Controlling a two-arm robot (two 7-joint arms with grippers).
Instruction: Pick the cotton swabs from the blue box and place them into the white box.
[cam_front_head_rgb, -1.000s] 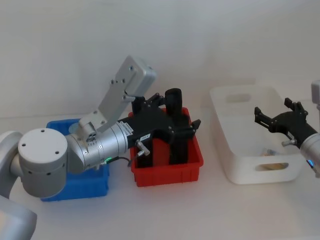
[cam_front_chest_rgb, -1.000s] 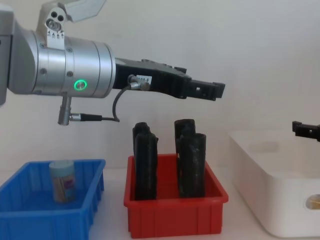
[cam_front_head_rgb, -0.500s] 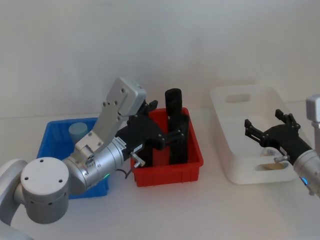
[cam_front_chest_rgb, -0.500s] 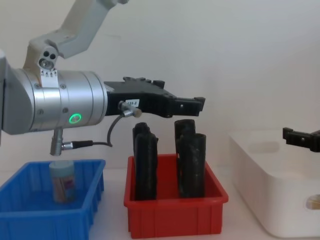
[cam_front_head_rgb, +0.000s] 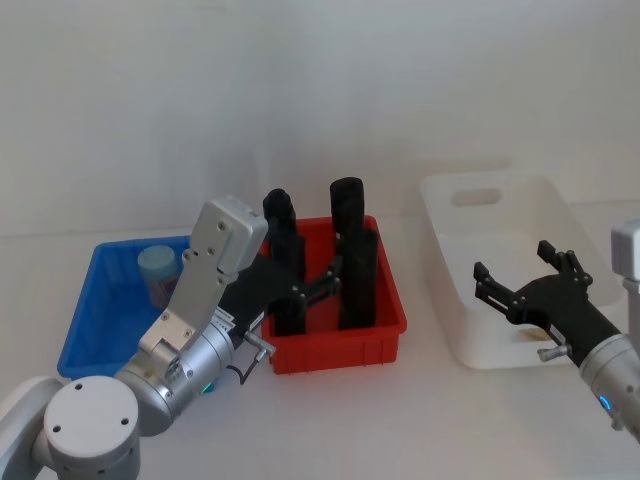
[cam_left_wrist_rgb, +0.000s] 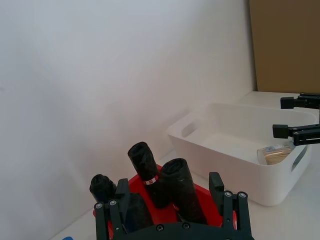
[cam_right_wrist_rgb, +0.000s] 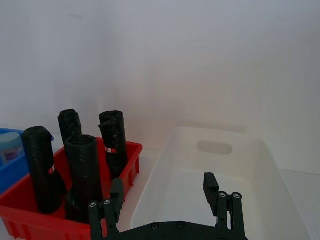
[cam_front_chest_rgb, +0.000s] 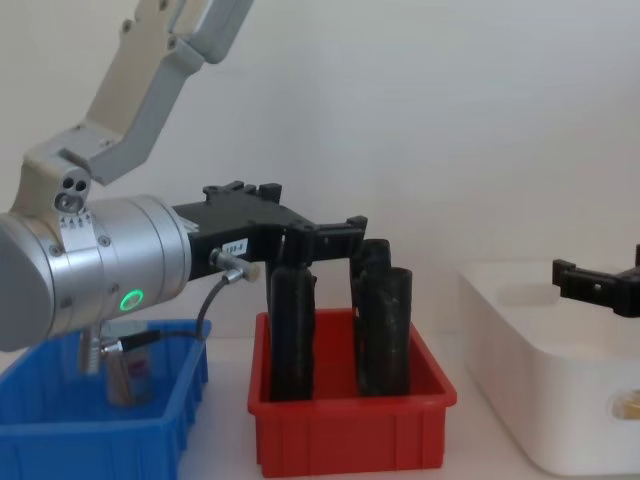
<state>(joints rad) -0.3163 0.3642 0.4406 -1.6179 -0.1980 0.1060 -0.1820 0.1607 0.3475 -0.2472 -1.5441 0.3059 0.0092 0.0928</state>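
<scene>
Partway done, by the look. 2nd tub already lying on its side inside white box, toward its near end. One tub left: upright in blue box, at its rear, by L edge of tabletop. No other tubs seen there, though L arm hides part of box floor. Left to do: grab that tub, carry across, drop in.

L end effector spread wide, empty, over L half of red bin mid-tabletop, level w/ tops of black rolls. Beside blue box, not over it. R end effector also spread, empty, above near part of white box at tabletop's R side.

Materials: tub = small clear plastic cyl., pale blue cap, beige sticks packed inside. Smooth, rigid, prob. light. Blue box = glossy moulded plastic, low, slanted walls, rolled rim. White box = smooth plastic, taller, wider, rounded corners, oval handle cut-outs. Rolls = tall, matte, wrinkled wrap, one w/ white-red band.
</scene>
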